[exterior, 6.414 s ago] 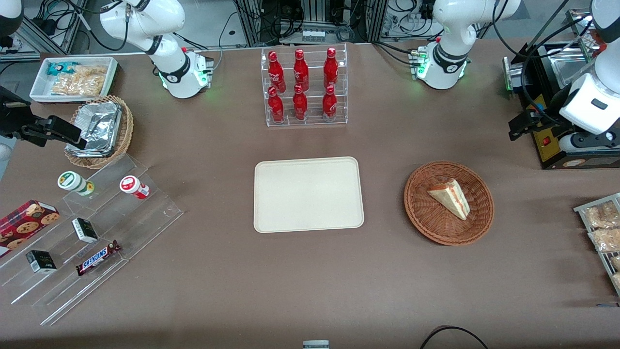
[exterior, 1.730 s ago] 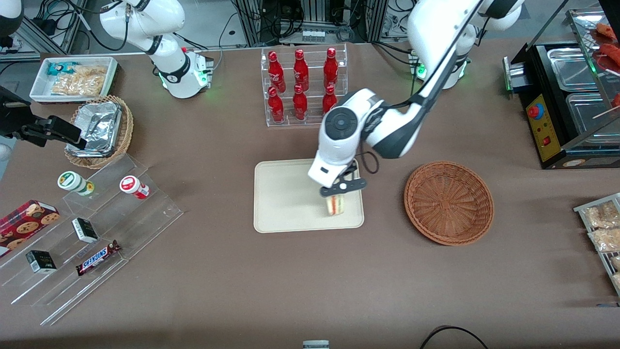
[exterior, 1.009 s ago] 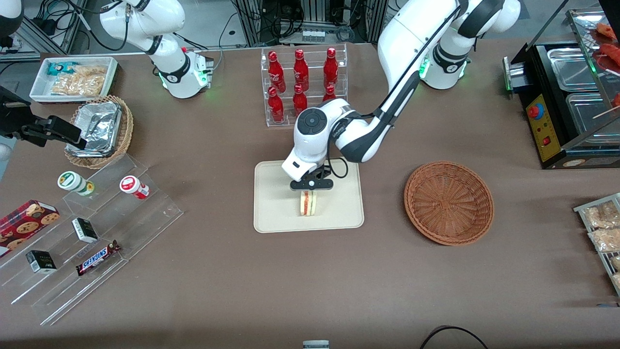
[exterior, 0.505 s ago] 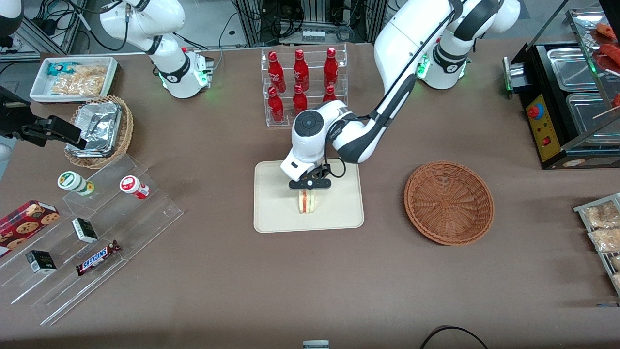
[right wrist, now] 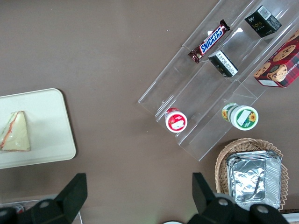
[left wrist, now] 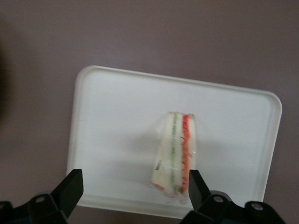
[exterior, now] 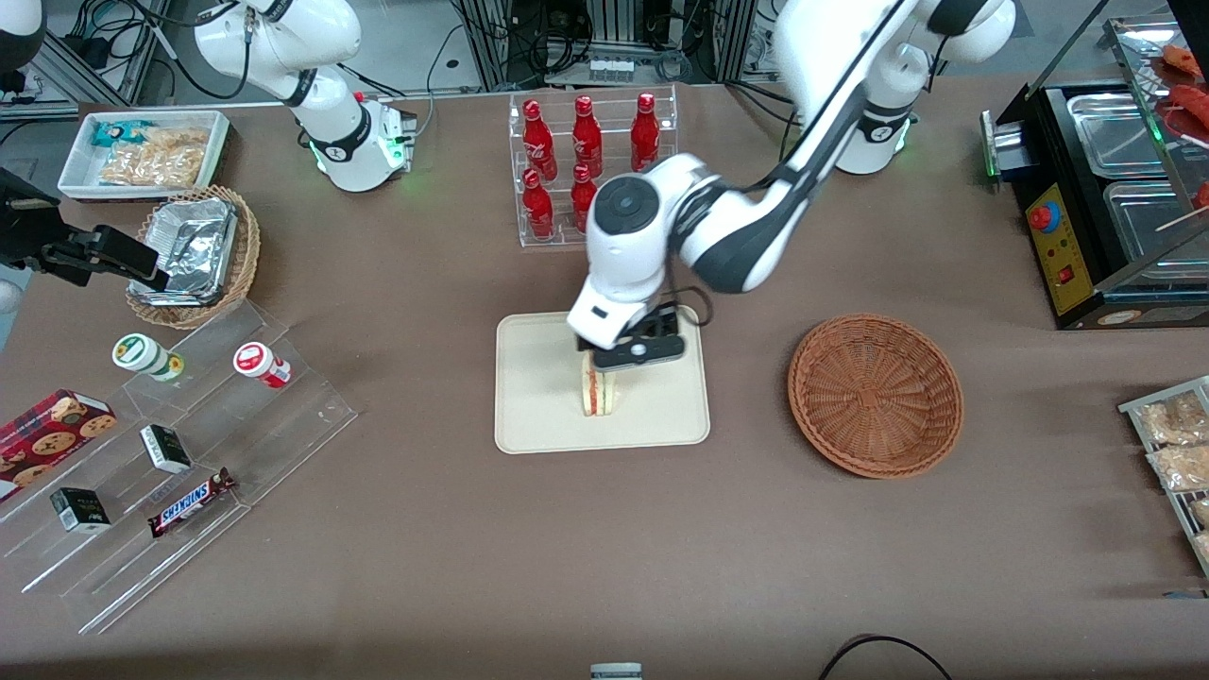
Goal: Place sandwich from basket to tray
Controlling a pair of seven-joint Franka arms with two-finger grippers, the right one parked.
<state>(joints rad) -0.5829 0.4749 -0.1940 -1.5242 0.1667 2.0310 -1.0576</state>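
While the sandwich point(exterior: 598, 392) sits on the tray point(exterior: 538, 397), standing on edge with its red and green filling stripes facing up, the claw point(exterior: 631, 351) hangs well above it, fingers spread wide and holding nothing. Wrist view confirms: both fingertips point(left wrist: 70, 189) are apart, the sandwich point(left wrist: 176, 156) shows between them, nearer one finger, and neither touches it. It's roughly mid-tray point(left wrist: 117, 116) in that view, on bare cream plastic.

Front view: the claw body overlaps the sandwich's end farther from the camera, so only the nearer part is visible. Right wrist view shows the wedge point(right wrist: 15, 133) near the tray's point(right wrist: 51, 135) edge, pale bread face visible.

The basket point(exterior: 876, 394) is empty, on the brown counter point(exterior: 604, 538) beside the tray toward the working arm's end, well apart from it. The left arm reaches in from its base over the counter, with the elbow raised high near the base.

Other stuff:
- clear rack of red bottles point(exterior: 590, 165), farther from the camera than the tray
- tiered acrylic shelf point(exterior: 179, 453) toward the parked arm's end, carrying a Snickers bar point(exterior: 189, 502), small dark boxes and two round-lid jars
- cookie box point(exterior: 52, 430) beside that shelf
- lighter wicker basket with foil container point(exterior: 198, 250)
- white bin of snack packets point(exterior: 146, 151)
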